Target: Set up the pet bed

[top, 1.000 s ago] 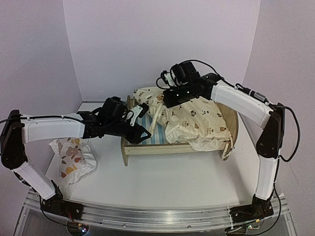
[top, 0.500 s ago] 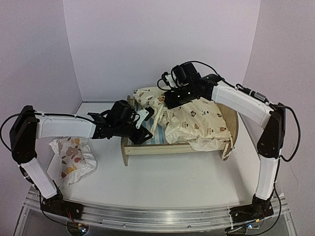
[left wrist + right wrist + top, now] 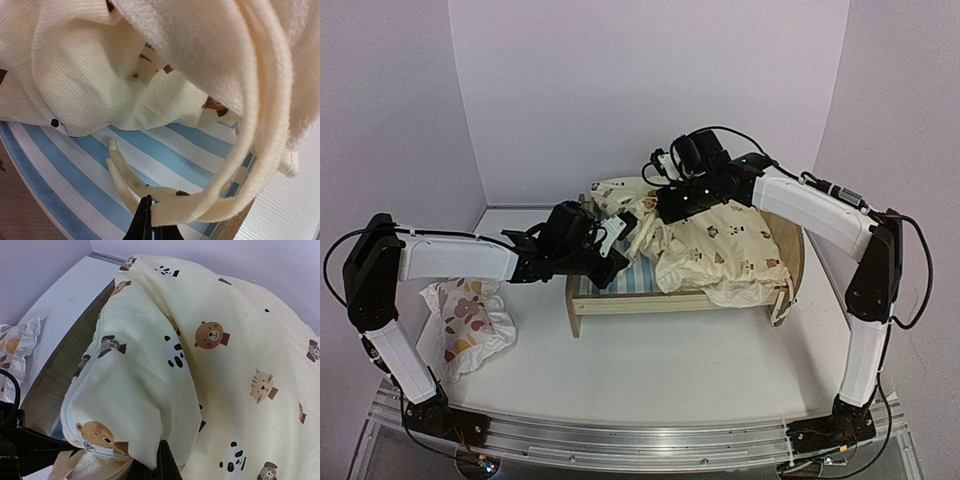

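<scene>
The left gripper (image 3: 148, 221) has its fingers pinched shut on a cream tie (image 3: 200, 207) of the cushion (image 3: 100, 75), low over the blue-and-white striped base (image 3: 75, 180). The right gripper (image 3: 162, 462) is likewise clamped on a fold of the cushion's animal-print cover, holding that end bunched up off the base.

The pet bed (image 3: 670, 303) stands towards the back of the tabletop (image 3: 670, 380), nearer the right edge than the left, with its long side facing the arms and its low footboard (image 3: 575, 300) at the left end. A small printed pillow (image 3: 470, 320) lies apart from it near the left edge.

The wooden frame looks stiff and probably light, so a hard tug on the cushion could drag it. If it needs steadying, the footboard or a side rail is the place to grip. The cushion is soft and floppy, and the thin tie could slip out of a pinch.

A second ago the left fingers stood apart just off the footboard. Since then that arm has reached in over the base and closed on the tie. The right arm has hardly moved.
</scene>
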{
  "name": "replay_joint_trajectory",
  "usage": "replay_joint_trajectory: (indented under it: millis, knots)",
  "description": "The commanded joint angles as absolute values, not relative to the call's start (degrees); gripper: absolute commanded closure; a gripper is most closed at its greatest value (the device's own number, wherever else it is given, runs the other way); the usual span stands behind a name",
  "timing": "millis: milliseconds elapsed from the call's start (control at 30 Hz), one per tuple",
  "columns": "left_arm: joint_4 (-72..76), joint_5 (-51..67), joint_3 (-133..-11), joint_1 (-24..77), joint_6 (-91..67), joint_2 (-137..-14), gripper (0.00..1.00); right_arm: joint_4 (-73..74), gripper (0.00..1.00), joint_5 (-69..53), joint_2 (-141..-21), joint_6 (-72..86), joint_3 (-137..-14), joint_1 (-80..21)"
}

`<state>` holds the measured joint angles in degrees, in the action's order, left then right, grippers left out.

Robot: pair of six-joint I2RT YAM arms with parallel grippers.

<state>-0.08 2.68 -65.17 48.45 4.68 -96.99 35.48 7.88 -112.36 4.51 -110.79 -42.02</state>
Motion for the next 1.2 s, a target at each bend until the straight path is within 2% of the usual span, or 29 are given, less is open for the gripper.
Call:
replay_joint_trajectory:
  millis: [0, 367, 767, 800, 900, 967, 1167]
  knots:
    - [-2.72, -0.84, -69.29, 48.37, 4.14, -94.76, 1.00, 34.91, 1.00, 8.47, -107.79, 4.12, -110.34, -41.13]
    - [-18.66, -4.22, -75.86, 48.43, 0.20, -86.19, 1.00, 35.82, 1.00, -6.38, -103.89, 8.43, -111.95, -41.13]
    - [-28.48, 12.75, -75.51, 48.43, -5.04, -74.26, 1.00, 40.43, 0.98, -22.41, -98.29, 14.96, -109.91, -41.13]
    - [-28.70, 14.28, -74.96, 48.44, -4.92, -73.45, 0.98, 40.65, 0.98, -23.26, -98.14, 15.49, -109.34, -41.13]
    - [-29.14, 13.81, -72.61, 48.43, -5.50, -71.79, 0.82, 41.64, 0.98, -23.61, -97.79, 16.13, -108.02, -41.13]
    - [-29.74, 11.45, -71.34, 48.45, -6.09, -71.65, 0.77, 42.15, 0.98, -23.27, -97.57, 16.46, -107.44, -41.14]
    - [-26.44, 9.74, -67.33, 48.44, -6.87, -72.38, 0.88, 42.20, 1.00, -24.50, -98.15, 17.67, -106.67, -41.17]
